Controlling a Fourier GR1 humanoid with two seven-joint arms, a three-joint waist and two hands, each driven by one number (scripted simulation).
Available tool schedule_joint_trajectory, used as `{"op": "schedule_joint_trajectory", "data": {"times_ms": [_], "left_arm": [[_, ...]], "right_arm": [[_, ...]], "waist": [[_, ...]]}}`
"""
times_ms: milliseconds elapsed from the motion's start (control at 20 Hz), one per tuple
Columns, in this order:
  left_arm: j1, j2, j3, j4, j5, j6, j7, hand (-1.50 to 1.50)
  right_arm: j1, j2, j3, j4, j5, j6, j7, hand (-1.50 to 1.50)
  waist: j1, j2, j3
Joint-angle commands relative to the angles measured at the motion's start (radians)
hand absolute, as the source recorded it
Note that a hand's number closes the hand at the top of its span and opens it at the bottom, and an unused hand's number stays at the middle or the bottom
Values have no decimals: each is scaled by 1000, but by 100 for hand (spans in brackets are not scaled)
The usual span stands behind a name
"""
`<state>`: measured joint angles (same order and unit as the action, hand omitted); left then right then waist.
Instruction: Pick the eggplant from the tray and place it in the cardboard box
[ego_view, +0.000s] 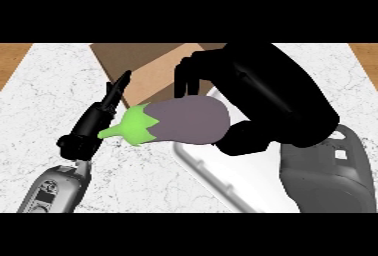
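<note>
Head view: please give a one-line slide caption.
Right hand holds the eggplant between tray and cardboard box.

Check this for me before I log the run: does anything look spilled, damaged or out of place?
Nothing stands out. The right hand holds the eggplant in the air between the white tray and the cardboard box, its green stem pointing left. The left hand rests open beside it.
</note>
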<state>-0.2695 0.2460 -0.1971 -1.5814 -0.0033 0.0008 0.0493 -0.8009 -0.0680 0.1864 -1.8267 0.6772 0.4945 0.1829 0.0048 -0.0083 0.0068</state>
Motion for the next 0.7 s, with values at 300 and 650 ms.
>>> {"op": "schedule_joint_trajectory", "data": {"times_ms": [300,650], "left_arm": [[43,-26,-17,90,8,-57,4,0],[34,-43,-22,56,-9,-51,31,0]], "right_arm": [[-242,67,-67,286,9,-86,24,150],[-370,41,-117,586,44,-220,-59,150]], "waist": [[8,12,-8],[19,16,-8]]}}
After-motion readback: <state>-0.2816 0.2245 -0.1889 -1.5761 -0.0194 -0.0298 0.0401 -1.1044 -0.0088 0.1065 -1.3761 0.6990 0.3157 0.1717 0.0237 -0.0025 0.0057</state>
